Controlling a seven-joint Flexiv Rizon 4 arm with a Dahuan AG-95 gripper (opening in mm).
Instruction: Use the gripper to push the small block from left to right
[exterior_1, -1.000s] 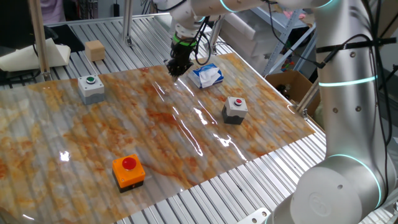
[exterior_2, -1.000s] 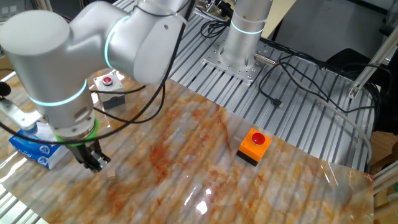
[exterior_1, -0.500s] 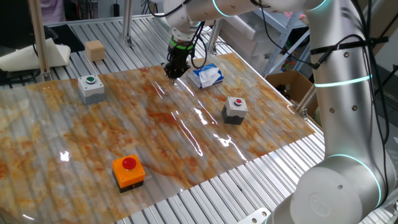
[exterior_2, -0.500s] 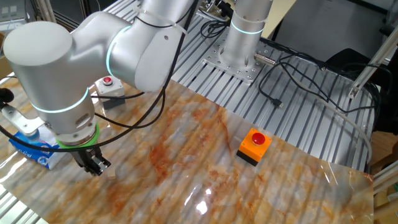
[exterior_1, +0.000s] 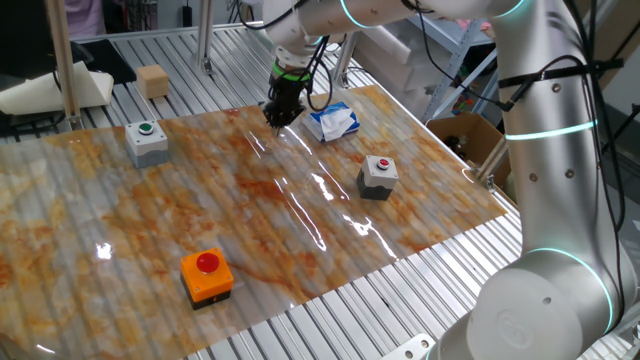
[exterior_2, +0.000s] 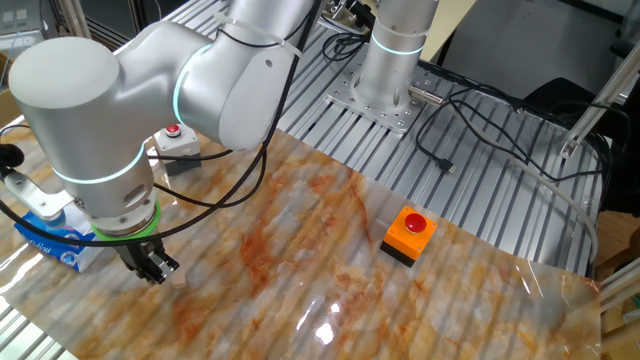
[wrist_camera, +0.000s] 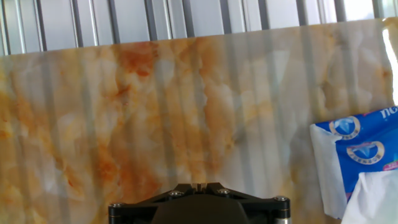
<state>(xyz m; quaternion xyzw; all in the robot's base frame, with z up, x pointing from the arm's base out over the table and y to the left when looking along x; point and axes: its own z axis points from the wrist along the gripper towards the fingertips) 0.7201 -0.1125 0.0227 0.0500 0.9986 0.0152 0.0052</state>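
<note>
1. Reaching across the table, the arm (exterior_1: 560, 150) keeps its wrist low over the far edge of the marbled mat (exterior_1: 250, 230), probably to sweep sideways.
2. The tissue pack (exterior_1: 333, 121) lies just beside the gripper (exterior_1: 278, 112).
3. The gripper's fingers look pressed together, holding nothing, which suits pushing.
4. The small block (exterior_1: 152, 80) sits on the mat, right by the gripper.

Even, bright overhead light in all three views. Glare streaks on the glossy marbled sheet (exterior_1: 300, 190) run from centre toward 5 o'clock in one fixed view; a smaller highlight sits at 6 o'clock in the other. Shadows soft and faint. Both fixed views sharp. My hand view is soft, washed out near 2 o'clock.
</note>
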